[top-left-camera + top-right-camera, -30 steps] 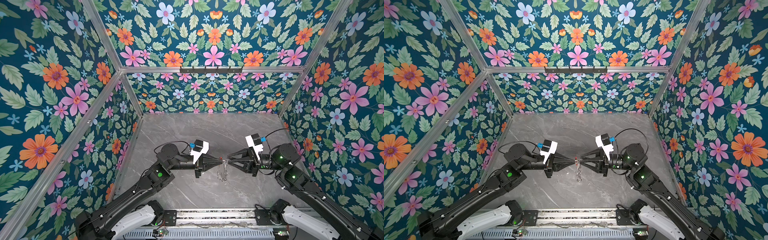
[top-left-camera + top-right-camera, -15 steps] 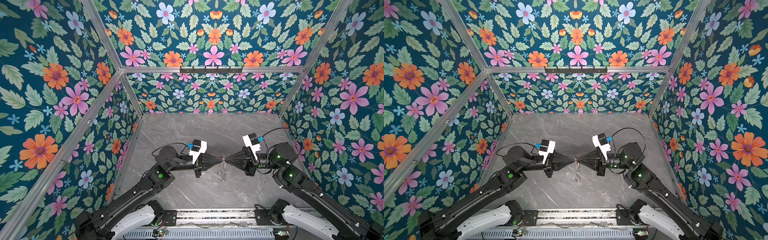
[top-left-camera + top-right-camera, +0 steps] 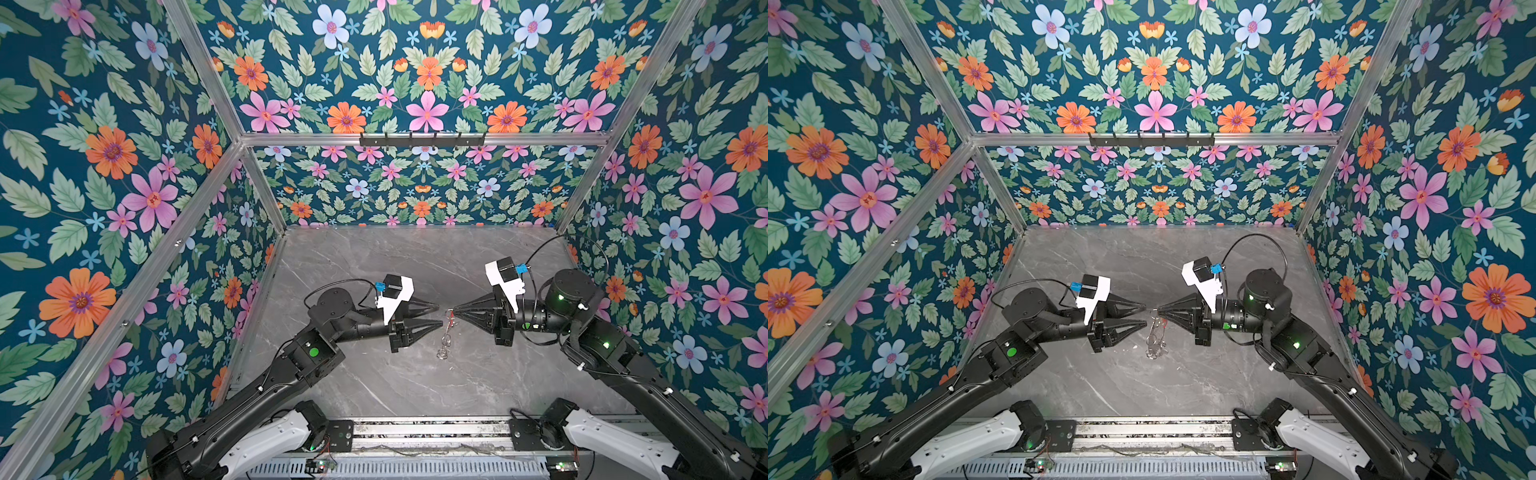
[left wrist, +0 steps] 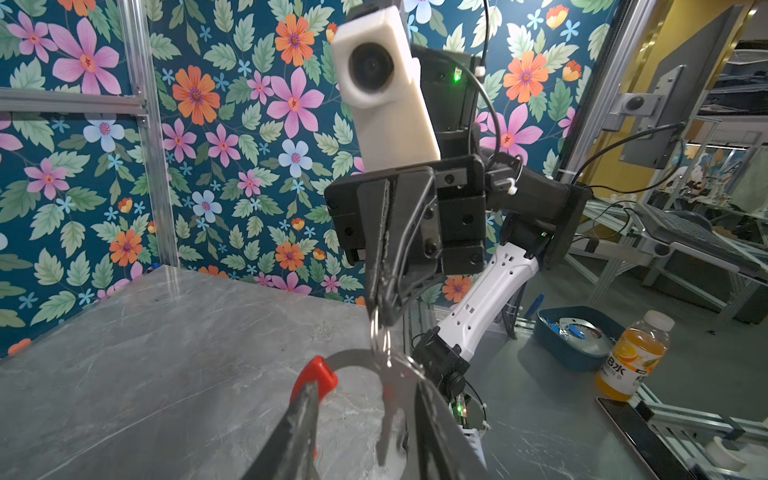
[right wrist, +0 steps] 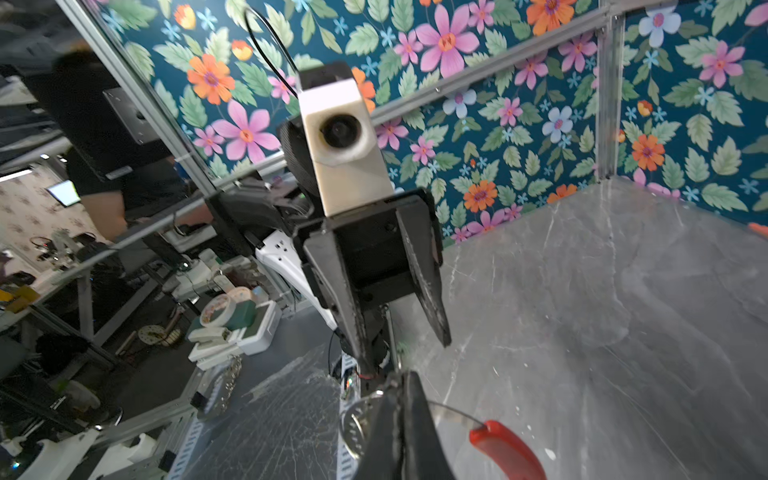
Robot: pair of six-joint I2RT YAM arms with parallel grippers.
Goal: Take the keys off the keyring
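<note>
The keyring (image 3: 445,336) (image 3: 1154,336), a thin grey hoop with a red sleeve (image 4: 316,374) (image 5: 505,449), hangs above the grey table (image 3: 415,257) in both top views. Small silvery keys (image 3: 441,353) (image 4: 390,415) dangle at its lower end. My right gripper (image 3: 454,310) (image 3: 1159,309) (image 5: 399,380) is shut on a small split ring (image 4: 376,328) at the hoop's top. Facing it, my left gripper (image 3: 439,316) (image 3: 1145,315) (image 4: 365,386) is open. The hoop and the red sleeve hang just beyond its fingertips.
Flowered walls close in the table at the back and on both sides. A black hook rail (image 3: 422,139) is on the back wall. A metal rail (image 3: 428,430) runs along the front edge. Off the table stand a blue tub (image 4: 573,336) and an orange drink bottle (image 4: 631,357).
My left gripper has opened and let go of the keyring. The right gripper closed on the ring, and the keyring now hangs from it alone.
</note>
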